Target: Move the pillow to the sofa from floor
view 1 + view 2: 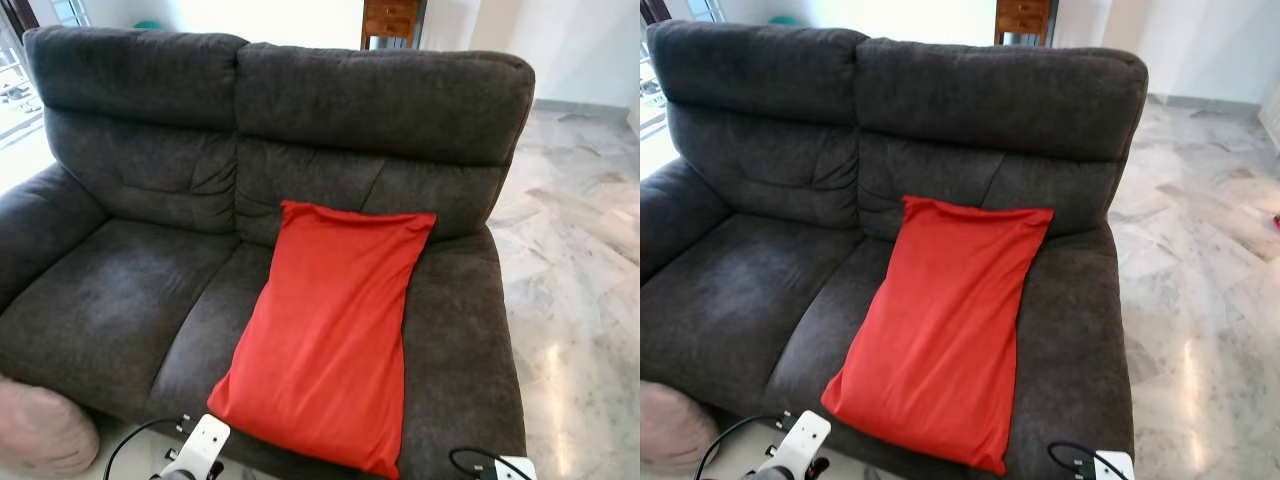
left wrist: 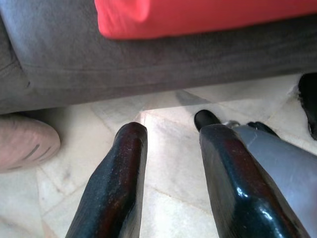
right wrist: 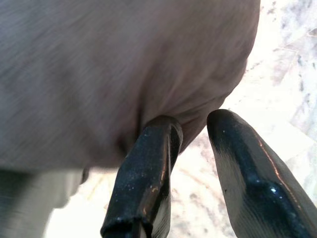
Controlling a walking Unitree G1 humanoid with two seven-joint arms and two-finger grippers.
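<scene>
A red pillow (image 1: 330, 345) lies on the right seat of the dark grey sofa (image 1: 120, 300), its top leaning against the backrest and its lower end hanging slightly over the seat's front edge. Its lower edge (image 2: 198, 17) also appears in the left wrist view above the sofa's front. My left gripper (image 2: 171, 131) is open, down low over the marble floor in front of the sofa, nothing between its fingers. My right gripper (image 3: 193, 126) is open too, close to the sofa's grey front corner (image 3: 124, 74), holding nothing. Both wrists sit at the bottom of the head views.
A pink cushion (image 1: 40, 430) lies on the floor by the sofa's left front corner. Glossy marble floor (image 1: 580, 300) stretches to the right of the sofa. A wooden cabinet (image 1: 390, 22) stands behind the backrest.
</scene>
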